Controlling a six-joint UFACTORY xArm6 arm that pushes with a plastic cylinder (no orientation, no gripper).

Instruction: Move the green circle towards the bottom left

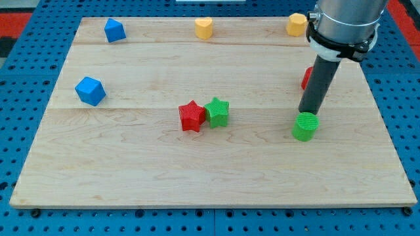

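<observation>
The green circle [304,126] is a short green cylinder lying on the wooden board [131,164] at the view's right, a little below the middle. My tip [305,113] stands just at the circle's top edge, on its far side, touching or nearly touching it. The dark rod rises from there to the grey arm body at the view's top right.
A red star [191,116] and a green star [216,111] touch each other at the board's middle. A red block [306,78] is partly hidden behind the rod. Blue blocks [90,90] [115,30] lie at the left, a yellow heart [204,28] and a yellow block [296,24] at the top.
</observation>
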